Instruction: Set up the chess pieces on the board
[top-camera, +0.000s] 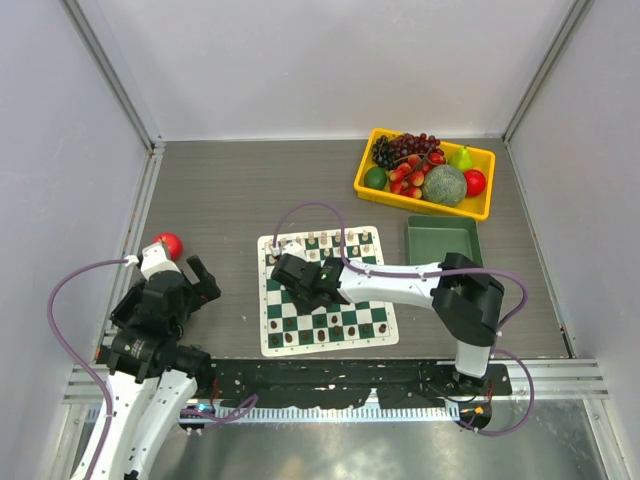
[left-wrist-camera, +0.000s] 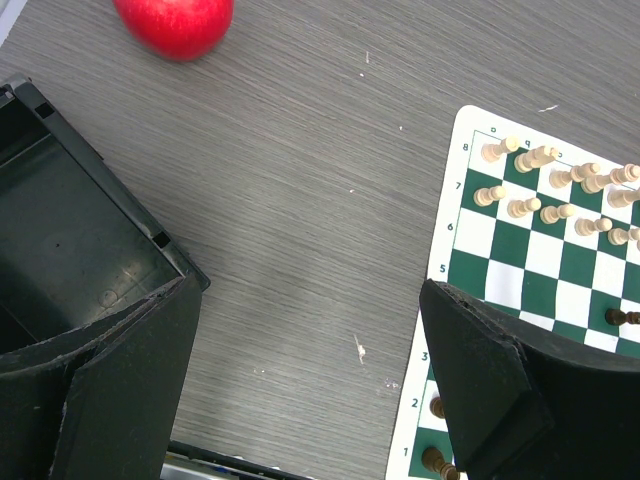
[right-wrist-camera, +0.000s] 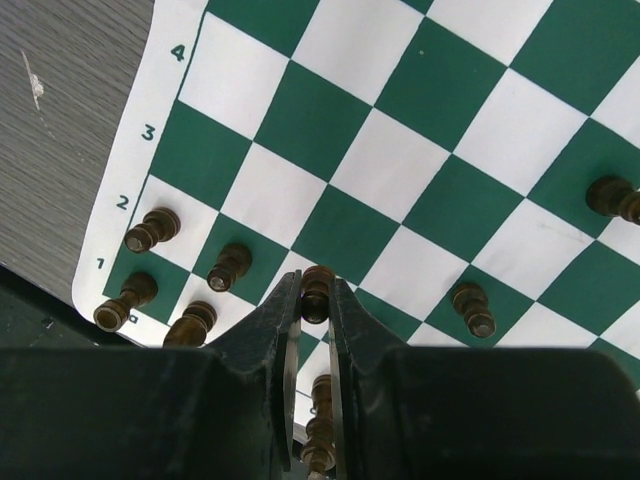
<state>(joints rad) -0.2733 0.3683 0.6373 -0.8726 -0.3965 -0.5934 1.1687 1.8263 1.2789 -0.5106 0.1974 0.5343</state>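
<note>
The board (top-camera: 330, 346), a green and white checked mat, lies in the middle of the table. Cream chess pieces (top-camera: 325, 241) fill its far rows and show as cream pieces (left-wrist-camera: 540, 185) in the left wrist view. Dark chess pieces (top-camera: 330, 325) stand along its near rows. My right gripper (right-wrist-camera: 316, 292) is shut on a dark pawn (right-wrist-camera: 318, 276) over the near left part of the board (right-wrist-camera: 390, 165), beside other dark pawns (right-wrist-camera: 230, 265). My left gripper (left-wrist-camera: 310, 300) hangs open over bare table left of the board (left-wrist-camera: 500, 270), holding nothing.
A red apple (top-camera: 168, 244) lies by the left arm, seen as the apple (left-wrist-camera: 175, 22) in its wrist view. A yellow tray (top-camera: 420, 204) of toy fruit sits at the back right, with a green bin (top-camera: 443, 240) in front of it. Grey walls enclose the table.
</note>
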